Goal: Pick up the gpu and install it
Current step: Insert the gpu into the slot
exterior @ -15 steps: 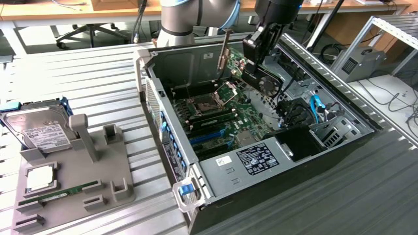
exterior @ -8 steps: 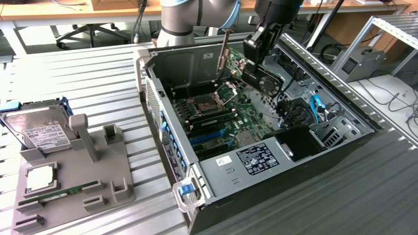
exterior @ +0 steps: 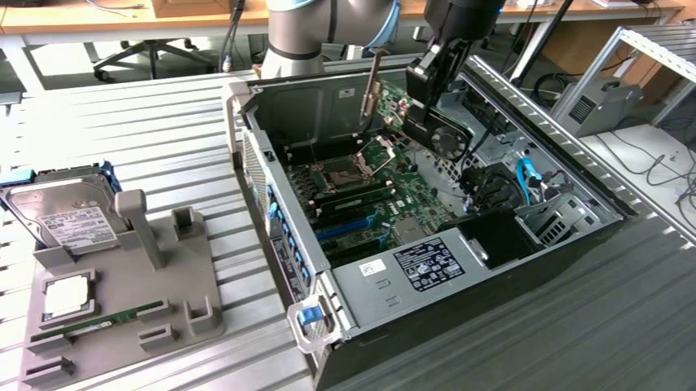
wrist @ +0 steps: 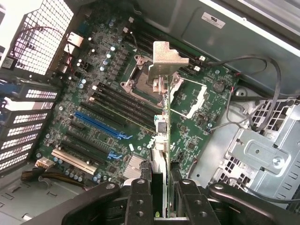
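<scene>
We see one gpu (exterior: 438, 130) clenched in our gripper (exterior: 425, 91) above the motherboard (exterior: 370, 204), one drive (exterior: 65, 216) and one RAM stick (exterior: 98, 323) well apart.

Case (exterior: 253, 155) open above; cables (wrist: 262, 63) beside gpu (wrist: 161, 126).

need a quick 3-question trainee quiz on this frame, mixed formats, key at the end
1. The gripper is shut on: A) CPU B) gpu C) RAM stick
2. Which silver, white-labelled part sits on the grey holder?
3. True or false: the gpu rests on the grey holder.
Key: 1 B. 2 hard drive. 3 false, it hangs above the motherboard.
</scene>
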Controlling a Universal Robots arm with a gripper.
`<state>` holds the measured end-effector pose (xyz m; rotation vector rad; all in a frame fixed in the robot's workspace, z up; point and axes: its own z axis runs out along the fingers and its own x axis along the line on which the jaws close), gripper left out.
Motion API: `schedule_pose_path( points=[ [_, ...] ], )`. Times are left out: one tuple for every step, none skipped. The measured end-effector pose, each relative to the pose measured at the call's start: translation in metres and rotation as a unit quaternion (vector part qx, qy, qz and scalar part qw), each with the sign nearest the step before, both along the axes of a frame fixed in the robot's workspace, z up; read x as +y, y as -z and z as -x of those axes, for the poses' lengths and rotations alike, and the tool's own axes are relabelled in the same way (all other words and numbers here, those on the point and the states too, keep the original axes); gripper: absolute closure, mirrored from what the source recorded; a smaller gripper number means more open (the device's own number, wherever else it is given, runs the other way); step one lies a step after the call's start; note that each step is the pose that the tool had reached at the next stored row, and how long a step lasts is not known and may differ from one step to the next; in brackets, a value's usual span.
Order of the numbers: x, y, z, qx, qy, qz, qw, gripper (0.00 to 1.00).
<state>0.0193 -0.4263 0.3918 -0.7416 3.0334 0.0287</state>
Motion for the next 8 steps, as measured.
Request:
schedule_pose_path(
  points=[
    [0.0,0.0,0.0,0.0,-0.002,0.0,1.0,0.74],
    [0.0,0.0,0.0,0.0,-0.003,0.0,1.0,0.74],
    [0.0,0.0,0.0,0.0,-0.004,0.0,1.0,0.74],
    [0.0,0.0,0.0,0.0,-0.005,0.0,1.0,0.74],
    [0.0,0.0,0.0,0.0,-0.006,0.0,1.0,0.74],
    [0.0,0.0,0.0,0.0,-0.007,0.0,1.0,0.74],
    [0.0,0.0,0.0,0.0,-0.009,0.0,1.0,0.74],
    [0.0,0.0,0.0,0.0,-0.011,0.0,0.9999,0.74]
  ],
)
